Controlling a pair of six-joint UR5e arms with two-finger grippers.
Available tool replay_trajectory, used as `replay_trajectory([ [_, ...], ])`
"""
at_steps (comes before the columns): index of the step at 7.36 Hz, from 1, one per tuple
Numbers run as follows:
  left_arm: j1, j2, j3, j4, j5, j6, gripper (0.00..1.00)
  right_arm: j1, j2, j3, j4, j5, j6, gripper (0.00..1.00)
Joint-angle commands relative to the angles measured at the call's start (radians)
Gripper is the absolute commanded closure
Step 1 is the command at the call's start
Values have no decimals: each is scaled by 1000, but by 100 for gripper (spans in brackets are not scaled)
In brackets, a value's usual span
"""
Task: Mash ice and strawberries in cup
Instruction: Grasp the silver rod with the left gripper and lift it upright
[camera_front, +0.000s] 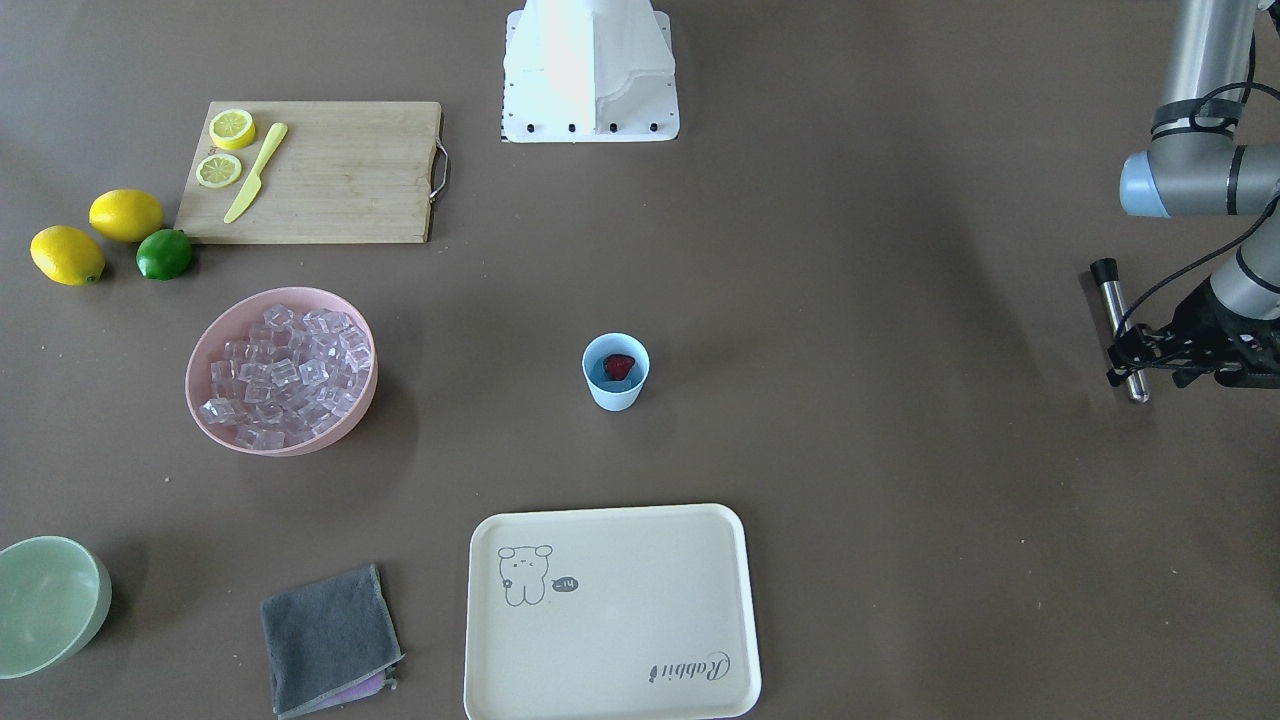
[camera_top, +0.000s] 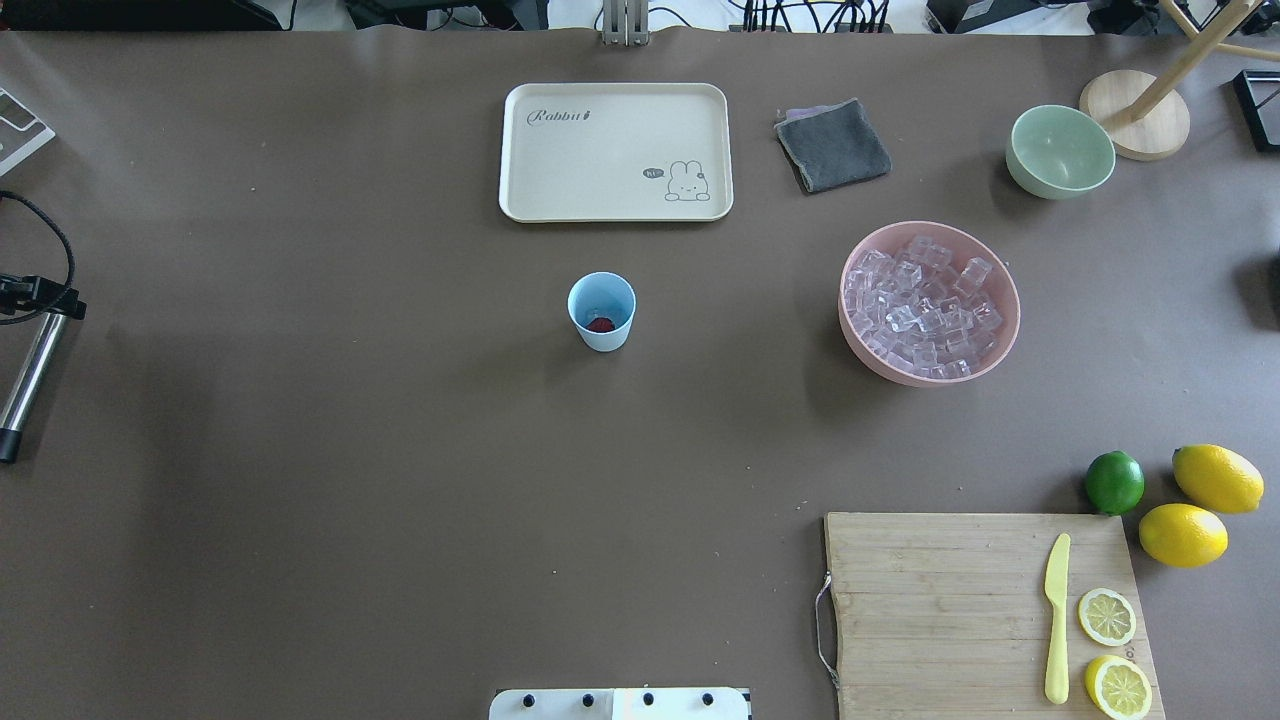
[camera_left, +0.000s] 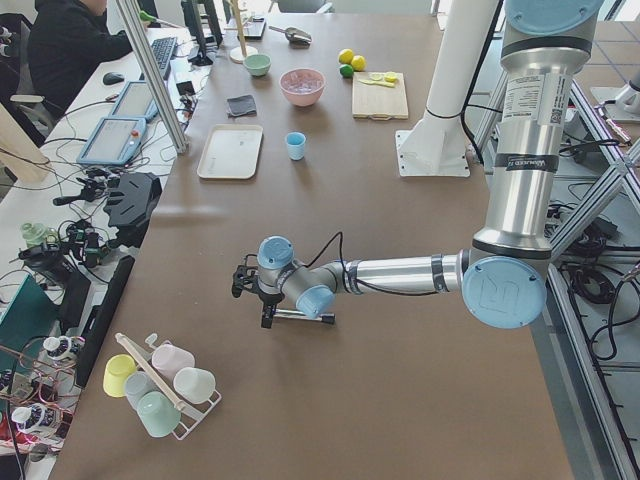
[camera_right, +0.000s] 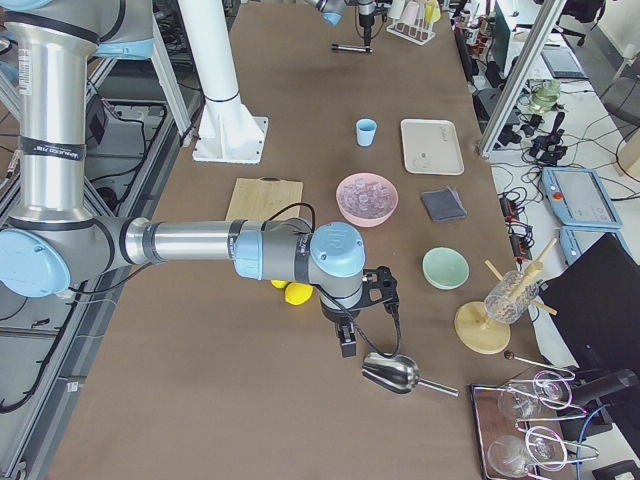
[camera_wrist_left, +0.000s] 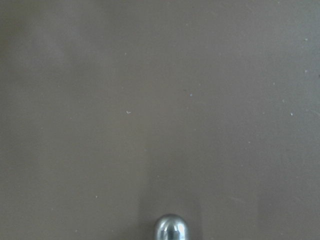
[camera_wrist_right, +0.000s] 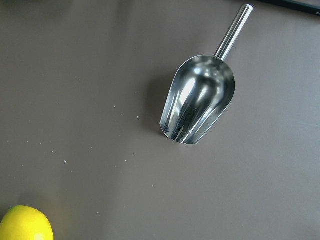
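Note:
The pale-blue cup stands upright mid-table with one red strawberry inside; the overhead view shows the cup too. The ice fills a pink bowl on the robot's right side. My left gripper points down over the rounded metal end of a steel muddler lying on the table at the far left edge; I cannot tell whether its fingers are closed on it. My right gripper hovers beside a steel scoop at the table's right end, and its state is unclear.
Beyond the cup lies a cream tray, with a grey cloth and a pale-green bowl to its right. A cutting board carries lemon halves and a yellow knife; two lemons and a lime sit beside it.

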Motion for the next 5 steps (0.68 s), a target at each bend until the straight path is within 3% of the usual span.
replay_trajectory([
  [1,13,23,0,-43,0,-1,27,7,1,0,0,-4,-2,0],
  [2,16,37,0,-44,0,2,58,12,-1,1,0,-4,-2,0],
  [5,23,38,-1,-51,0,6,71,18,-7,7,0,-4,-3,0],
])
